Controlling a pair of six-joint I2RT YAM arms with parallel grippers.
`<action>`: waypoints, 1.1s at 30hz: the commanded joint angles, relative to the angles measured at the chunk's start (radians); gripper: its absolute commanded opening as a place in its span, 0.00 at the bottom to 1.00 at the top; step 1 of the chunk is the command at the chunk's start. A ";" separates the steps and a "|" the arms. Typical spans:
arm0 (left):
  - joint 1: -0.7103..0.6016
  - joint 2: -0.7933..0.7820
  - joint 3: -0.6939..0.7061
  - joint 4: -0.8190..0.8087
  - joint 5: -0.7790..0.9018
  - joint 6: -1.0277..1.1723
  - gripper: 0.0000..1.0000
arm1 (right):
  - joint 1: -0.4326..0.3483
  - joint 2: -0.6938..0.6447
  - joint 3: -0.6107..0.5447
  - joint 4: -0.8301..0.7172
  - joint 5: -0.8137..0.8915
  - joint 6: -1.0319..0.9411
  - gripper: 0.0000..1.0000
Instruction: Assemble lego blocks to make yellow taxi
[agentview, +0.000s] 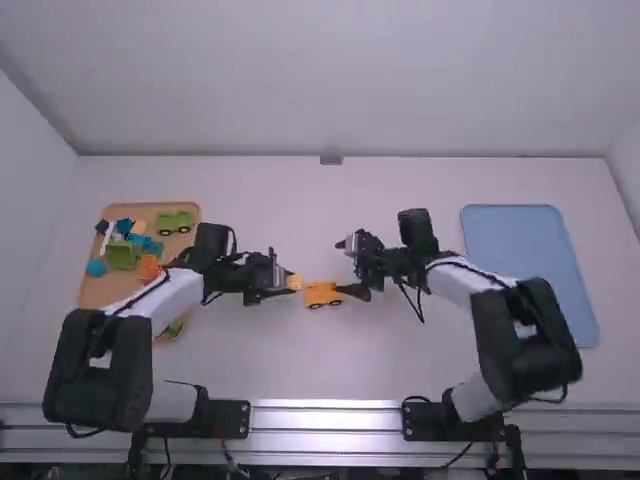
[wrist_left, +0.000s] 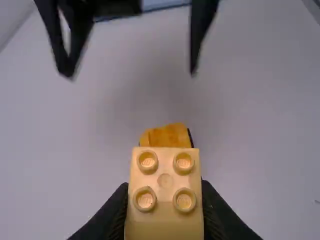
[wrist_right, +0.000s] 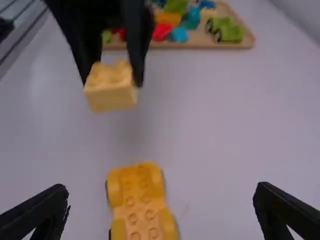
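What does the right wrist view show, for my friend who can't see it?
The left gripper holds a yellow block above the table. A yellow toy car base lies between the right gripper's open fingers.

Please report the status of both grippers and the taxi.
Left gripper shut on yellow block. Right gripper open, empty. Wheeled yellow base on table, block not attached.

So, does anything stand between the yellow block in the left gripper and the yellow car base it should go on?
Nothing visible stands between the block and the car base. The right gripper hangs open on the base's other side, nearby but apparently outside that gap.
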 joint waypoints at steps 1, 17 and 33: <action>-0.067 0.018 0.002 0.048 -0.075 -0.209 0.08 | 0.004 0.073 0.034 -0.002 -0.074 -0.136 0.99; -0.160 0.246 0.001 0.293 -0.088 -0.366 0.09 | 0.032 0.312 0.070 0.090 -0.045 -0.183 0.99; -0.166 0.246 0.001 0.262 -0.134 -0.390 0.09 | 0.036 0.362 0.101 0.069 -0.029 -0.185 0.90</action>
